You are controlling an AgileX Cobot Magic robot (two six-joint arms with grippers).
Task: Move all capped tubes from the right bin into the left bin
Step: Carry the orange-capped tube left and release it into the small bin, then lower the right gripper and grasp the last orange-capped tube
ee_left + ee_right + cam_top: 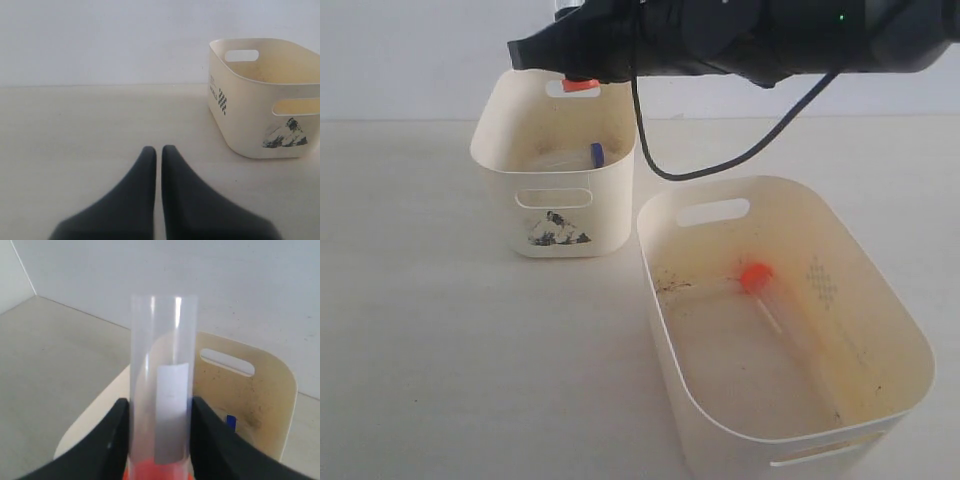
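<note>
My right gripper (572,72) reaches across and hovers over the back of the left bin (610,205), the small cream one with a mountain sticker. It is shut on a clear tube (161,385) whose orange-red cap (581,85) shows just under the fingers. In the right wrist view the tube stands between the pads of the right gripper (160,412), above the left bin (272,390). A blue-capped tube (597,154) lies inside that bin. One orange-red-capped tube (757,276) lies in the large right bin (885,335). My left gripper (159,150) is shut on nothing, well above the table, in front and to the left of the left bin (250,115).
The right arm and its black cable (720,165) hang over the gap between the two bins. Dirt specks (670,285) mark the right bin's floor. Pale tabletop (430,330) stretches left of both bins. A white wall stands behind.
</note>
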